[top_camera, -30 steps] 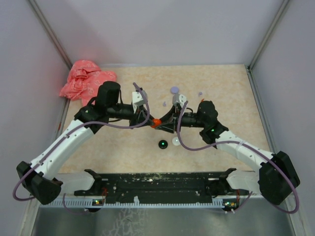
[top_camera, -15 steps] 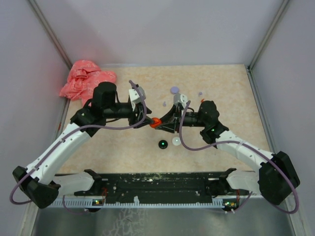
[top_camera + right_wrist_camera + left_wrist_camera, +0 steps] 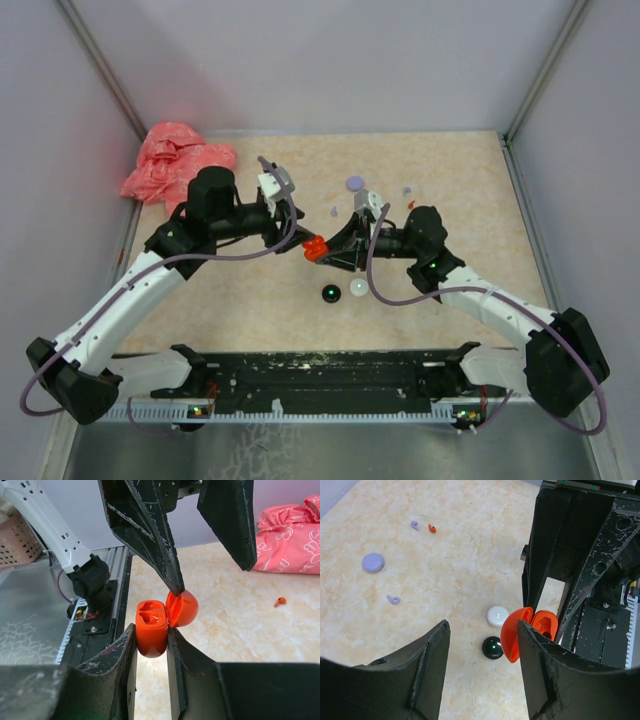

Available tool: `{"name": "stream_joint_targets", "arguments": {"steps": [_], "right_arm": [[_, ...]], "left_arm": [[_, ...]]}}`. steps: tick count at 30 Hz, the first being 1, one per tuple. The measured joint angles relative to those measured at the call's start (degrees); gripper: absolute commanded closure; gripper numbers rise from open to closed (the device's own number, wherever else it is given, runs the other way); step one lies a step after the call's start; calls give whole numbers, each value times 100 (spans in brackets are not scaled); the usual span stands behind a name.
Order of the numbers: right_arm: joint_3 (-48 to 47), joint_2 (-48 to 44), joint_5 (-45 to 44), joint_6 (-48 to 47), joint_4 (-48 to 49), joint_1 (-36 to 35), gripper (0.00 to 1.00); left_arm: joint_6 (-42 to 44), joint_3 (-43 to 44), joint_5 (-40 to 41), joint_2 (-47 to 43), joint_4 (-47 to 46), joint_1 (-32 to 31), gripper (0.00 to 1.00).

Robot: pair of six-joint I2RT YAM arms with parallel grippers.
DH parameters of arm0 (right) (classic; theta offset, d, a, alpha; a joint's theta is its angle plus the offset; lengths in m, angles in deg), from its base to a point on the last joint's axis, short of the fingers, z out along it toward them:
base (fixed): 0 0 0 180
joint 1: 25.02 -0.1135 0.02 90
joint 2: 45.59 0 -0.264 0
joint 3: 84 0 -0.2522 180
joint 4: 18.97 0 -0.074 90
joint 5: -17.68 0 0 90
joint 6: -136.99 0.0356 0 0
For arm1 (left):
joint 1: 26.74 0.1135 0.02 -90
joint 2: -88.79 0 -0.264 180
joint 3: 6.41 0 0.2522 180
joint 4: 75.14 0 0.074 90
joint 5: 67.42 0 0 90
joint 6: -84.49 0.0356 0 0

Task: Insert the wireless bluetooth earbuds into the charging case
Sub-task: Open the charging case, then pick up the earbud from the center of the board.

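1. Right pincer pinches the orange-red charging case, lid open.
2. Left pincer is spread, one fingertip right at the case's lid.
3. Orange-red earbud and two lilac earbuds lie on the surface beyond the case, well apart from it.
4. Black disc and white disc sit near the case, on the arm-base side.

No words, numbers or signs can be read anywhere here, not on the orange case or the pink cloth.
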Motion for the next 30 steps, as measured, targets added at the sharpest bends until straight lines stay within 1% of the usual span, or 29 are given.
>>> {"name": "stream_joint_targets", "arguments": {"steps": [4,9,12,17,20,23,26,30], "right_arm": [[48,0,-153,-55,-15,0,100],[216,-37,-651,-341,-76,-4,100],[481,-103,-1113,-520,-103,-7,100],[876,-151,-1974,-833,-186,-7,100],[984,-238,-2380,-1014,-280,-7,100],[1062,-382,-2706,-1196,-282,-7,100],[1163,-564,-2970,-1381,-282,-4,100],[1276,-706,-3217,-1593,-295,0,100]], "left_arm": [[-109,-35,184,11,-35,7,28],[-232,-153,616,7,-197,13,24],[-350,-254,1110,-4,-291,57,24],[-719,-422,2159,74,-387,197,24],[-1040,-426,2789,367,-391,431,24],[-1403,-426,3215,811,-350,756,23],[-1711,-426,3475,1344,-229,1147,23],[-1982,-393,3626,2017,-90,1641,23]]}}
